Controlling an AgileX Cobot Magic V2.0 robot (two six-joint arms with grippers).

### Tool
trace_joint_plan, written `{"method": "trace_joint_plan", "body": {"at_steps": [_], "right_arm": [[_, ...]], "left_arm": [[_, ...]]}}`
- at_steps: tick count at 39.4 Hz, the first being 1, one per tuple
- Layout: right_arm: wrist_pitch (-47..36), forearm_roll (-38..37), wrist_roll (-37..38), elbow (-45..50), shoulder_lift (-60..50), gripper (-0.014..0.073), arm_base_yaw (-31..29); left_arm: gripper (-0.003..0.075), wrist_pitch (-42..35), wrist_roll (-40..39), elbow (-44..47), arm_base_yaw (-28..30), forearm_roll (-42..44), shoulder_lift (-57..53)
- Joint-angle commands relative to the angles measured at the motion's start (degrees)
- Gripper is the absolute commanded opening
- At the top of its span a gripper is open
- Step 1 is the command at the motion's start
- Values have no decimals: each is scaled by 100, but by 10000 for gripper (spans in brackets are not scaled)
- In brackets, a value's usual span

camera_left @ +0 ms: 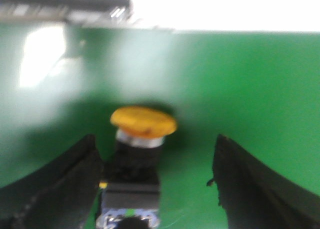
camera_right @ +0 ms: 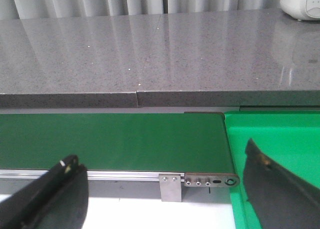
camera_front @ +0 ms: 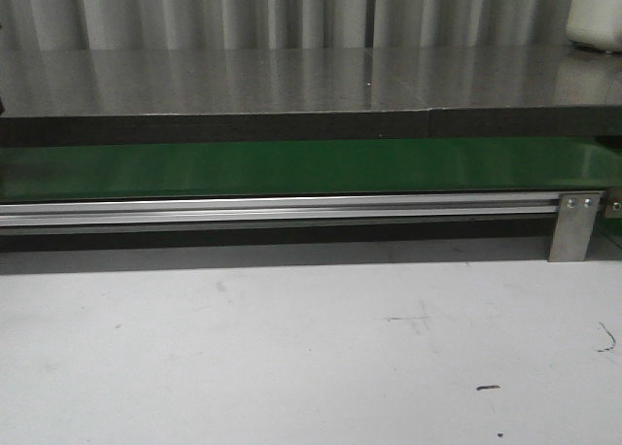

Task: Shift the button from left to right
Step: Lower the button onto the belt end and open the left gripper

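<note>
Straddling the button [camera_left: 136,161], left claw [camera_left: 157,184] spread wide, green belt [camera_left: 250,89] beneath

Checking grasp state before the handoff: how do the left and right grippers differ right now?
1. The left gripper has the button between its fingers; the right gripper has nothing between its own.
2. The left hangs over green belt alone; the right looks across the belt's end, the metal rail and a brighter green tray.
3. The button sits close to one left finger, off-centre.

Both are open, fingers black.

Counter [camera_front: 292,81] glossy speckled stone — rail [camera_front: 282,210] brushed metal.
</note>
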Motion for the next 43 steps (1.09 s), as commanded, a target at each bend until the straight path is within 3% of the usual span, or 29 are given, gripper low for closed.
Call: {"method": "trace_joint_plan", "body": {"at_steps": [1, 8, 13, 19, 27, 43], "right_arm": [[-491, 30, -23, -201, 75, 644, -11], [-491, 30, -23, -201, 75, 644, -11], [-491, 30, -23, -201, 75, 644, -11], [-491, 30, -23, -201, 75, 644, -11], [-491, 30, -23, -201, 75, 644, -11], [-491, 30, -23, -201, 75, 644, -11]], "left_arm": [[461, 266, 61, -411, -28, -289, -500], [415, 266, -3, -527, -28, 440, -670], [235, 266, -283, -450, -28, 961, -854], [-20, 266, -283, -162, -48, 961, -1281], [-21, -16, -189, 836, -420, 1071, -2116], [-21, -3239, -184, 4304, -1568, 1246, -4605]]}}
